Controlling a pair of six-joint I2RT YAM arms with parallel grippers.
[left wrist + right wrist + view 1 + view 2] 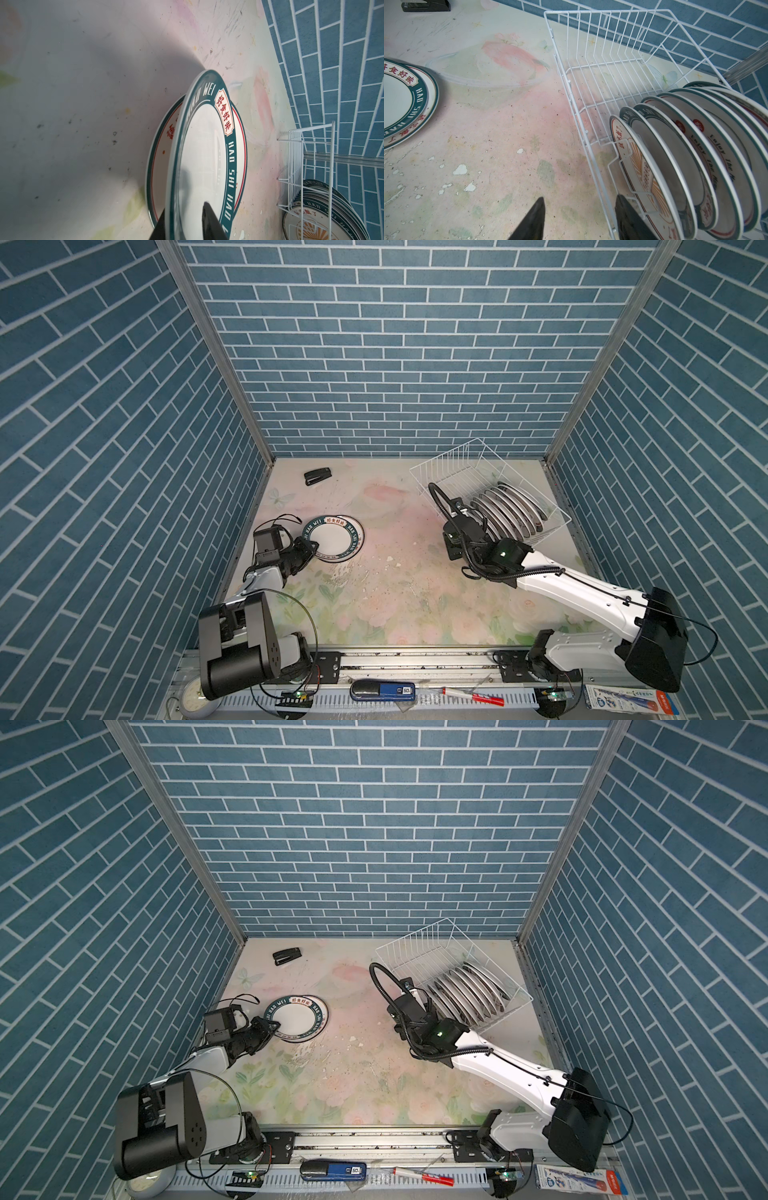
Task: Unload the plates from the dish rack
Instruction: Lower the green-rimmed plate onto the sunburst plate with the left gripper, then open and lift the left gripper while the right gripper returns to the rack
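1. Left gripper [185, 205] straddled the top plate [199, 158] rim, stacked on a second plate [161, 141] on the table [83, 104]; couldn't tell if it was clamped.
2. Right gripper [580, 197] had jaws apart, empty, beside the dish rack [591, 41].
3. Other plates [675, 155] stood on edge in the rack.

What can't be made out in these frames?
- Left gripper: fingers cut off by the left wrist view's edge; grip on the top plate unclear.
- Lower plate: mostly covered by the top plate.
- Rack plates: nearest ones hidden behind the right arm in both top views; count unclear.
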